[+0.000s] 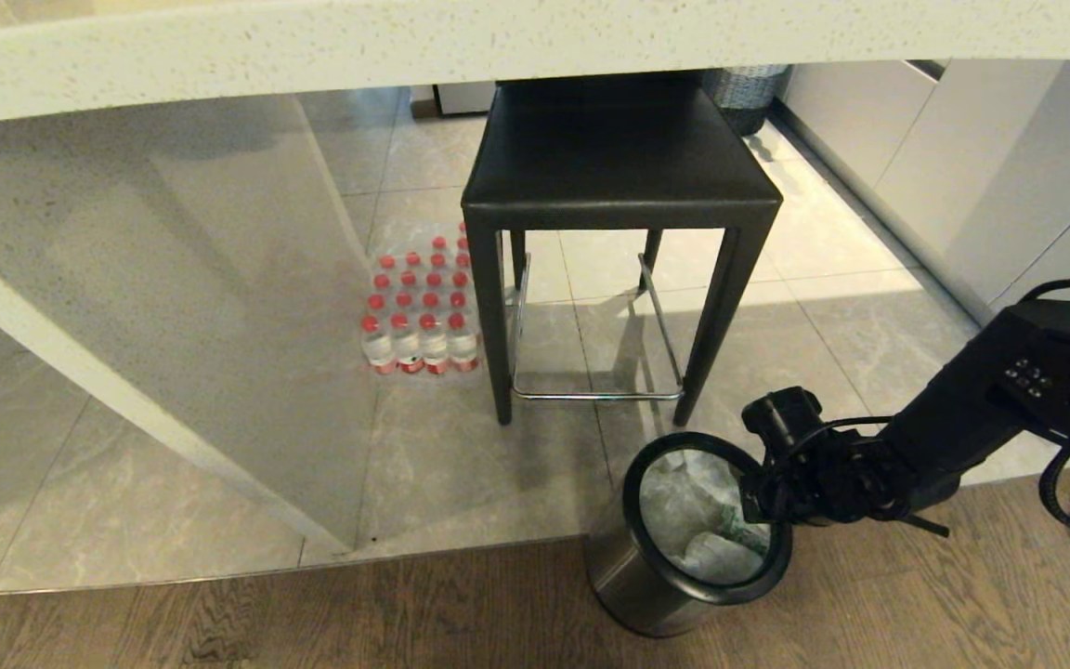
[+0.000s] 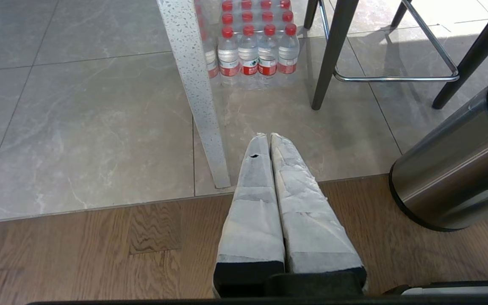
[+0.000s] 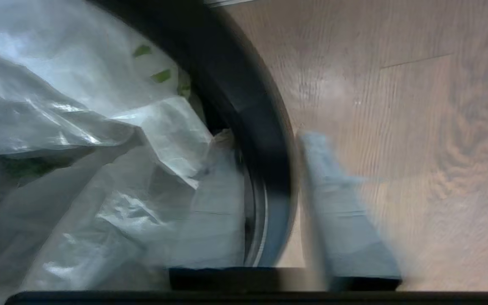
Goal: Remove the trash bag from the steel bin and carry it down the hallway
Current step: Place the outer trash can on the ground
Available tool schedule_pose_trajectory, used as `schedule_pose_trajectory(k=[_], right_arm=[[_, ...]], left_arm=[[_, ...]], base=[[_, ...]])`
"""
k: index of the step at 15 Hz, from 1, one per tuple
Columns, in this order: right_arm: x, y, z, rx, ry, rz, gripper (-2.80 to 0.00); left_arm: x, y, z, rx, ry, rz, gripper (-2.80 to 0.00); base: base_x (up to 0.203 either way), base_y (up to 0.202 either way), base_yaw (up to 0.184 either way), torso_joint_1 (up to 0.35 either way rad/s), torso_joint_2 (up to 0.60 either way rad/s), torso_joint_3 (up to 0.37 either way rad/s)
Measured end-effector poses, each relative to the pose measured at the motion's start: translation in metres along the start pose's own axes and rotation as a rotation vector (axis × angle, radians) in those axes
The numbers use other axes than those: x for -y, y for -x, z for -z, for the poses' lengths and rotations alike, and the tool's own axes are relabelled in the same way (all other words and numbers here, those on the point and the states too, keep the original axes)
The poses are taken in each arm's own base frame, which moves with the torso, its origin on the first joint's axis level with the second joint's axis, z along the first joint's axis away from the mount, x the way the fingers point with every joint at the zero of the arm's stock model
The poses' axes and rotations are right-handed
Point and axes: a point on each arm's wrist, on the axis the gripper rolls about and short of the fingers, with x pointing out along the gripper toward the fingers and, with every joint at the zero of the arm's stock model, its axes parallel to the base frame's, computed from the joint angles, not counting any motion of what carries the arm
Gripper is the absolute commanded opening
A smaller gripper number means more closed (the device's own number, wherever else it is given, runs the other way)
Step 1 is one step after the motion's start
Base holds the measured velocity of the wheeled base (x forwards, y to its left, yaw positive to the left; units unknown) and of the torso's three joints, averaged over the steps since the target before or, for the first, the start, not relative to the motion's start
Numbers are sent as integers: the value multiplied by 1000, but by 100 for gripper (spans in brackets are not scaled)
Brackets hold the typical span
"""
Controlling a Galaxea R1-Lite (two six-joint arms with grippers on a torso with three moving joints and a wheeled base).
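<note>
Wooden floor (image 1: 312,613) lies nearest, meeting grey tiles. On it the steel bin (image 1: 623,576) stands, the trash bag (image 1: 693,520) crumpled inside. Right gripper (image 3: 265,203) straddles the bin's black rim, one of its fingers (image 3: 345,220) outside, one inside against the bag; grip unclear. Left gripper (image 2: 269,137) is pressed together, empty. Behind stand a black stool (image 1: 619,167) and packed water bottles (image 1: 419,316).

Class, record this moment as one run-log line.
right tool: astride steel bin ring, one finger inside by trash bag | left tool: shut, parked above floor | bag: in bin
</note>
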Motion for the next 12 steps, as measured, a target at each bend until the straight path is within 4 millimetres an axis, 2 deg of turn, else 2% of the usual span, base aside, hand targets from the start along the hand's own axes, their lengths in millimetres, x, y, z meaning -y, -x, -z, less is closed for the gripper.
schedule_pose_trajectory(k=[2, 4, 8, 12], right_arm=[[2, 7, -5, 18, -8, 1, -280], [4, 23, -13, 52, -15, -12, -280], [6, 67, -26, 124, -17, -50, -280], [18, 115, -27, 154, -18, -79, -280]], left_arm=[[0, 0, 0, 1, 0, 0, -280], [0, 0, 0, 0, 0, 0, -280], [0, 0, 0, 1, 0, 0, -280], [0, 0, 0, 0, -1, 0, -280]], base=[[0, 0, 0, 0, 0, 0], [0, 0, 0, 0, 0, 0], [0, 0, 0, 0, 0, 0], [0, 0, 0, 0, 0, 0]])
